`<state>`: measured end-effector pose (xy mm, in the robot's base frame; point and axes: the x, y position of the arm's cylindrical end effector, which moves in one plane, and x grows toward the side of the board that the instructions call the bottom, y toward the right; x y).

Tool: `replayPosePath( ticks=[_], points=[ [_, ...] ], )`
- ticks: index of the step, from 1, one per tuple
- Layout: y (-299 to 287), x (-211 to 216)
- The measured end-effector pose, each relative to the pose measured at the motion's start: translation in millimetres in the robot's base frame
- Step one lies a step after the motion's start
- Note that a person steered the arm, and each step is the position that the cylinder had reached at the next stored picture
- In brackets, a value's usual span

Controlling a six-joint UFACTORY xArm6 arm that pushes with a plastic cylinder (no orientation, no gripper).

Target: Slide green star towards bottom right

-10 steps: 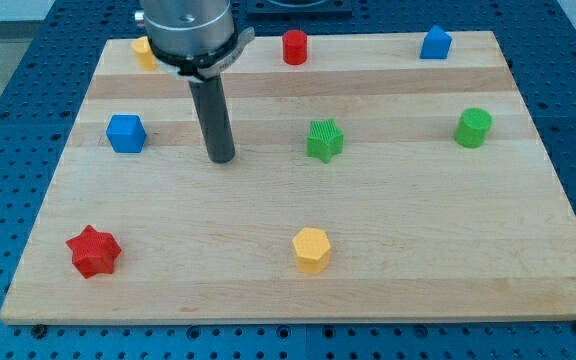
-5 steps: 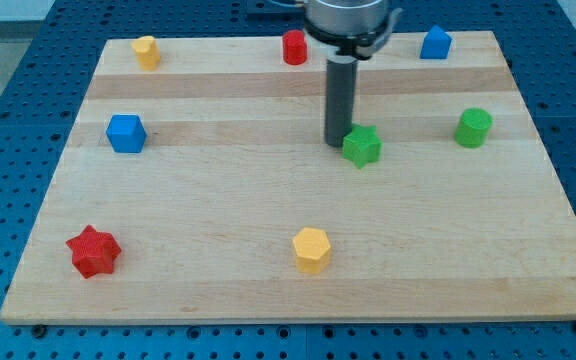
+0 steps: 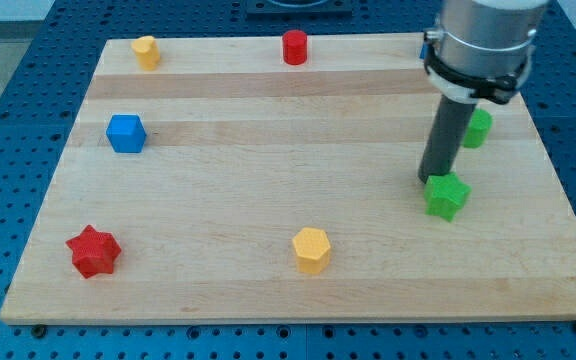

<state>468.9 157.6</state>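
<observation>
The green star [image 3: 447, 196] lies on the wooden board [image 3: 268, 200] at the view's right, a little below the middle. My tip [image 3: 432, 180] is at the star's upper left edge, touching it or nearly so. The rod rises from there up and to the right, and the arm's body hides the board's top right corner.
A green cylinder [image 3: 479, 128] is partly hidden behind the rod. A blue block's edge [image 3: 427, 42] shows at the top right. A red cylinder [image 3: 294, 47] and a yellow block [image 3: 146, 51] sit at the top. A blue cube [image 3: 126, 133], red star [image 3: 93, 251] and yellow hexagon [image 3: 311, 250] lie elsewhere.
My tip has moved from the view's left across to the right and downward, pushing the green star from the board's middle toward the lower right. The other blocks have not moved.
</observation>
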Motion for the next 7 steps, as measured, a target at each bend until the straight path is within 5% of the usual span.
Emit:
replayPosePath(
  ticks=[7],
  points=[
    [-21,63]
  ],
)
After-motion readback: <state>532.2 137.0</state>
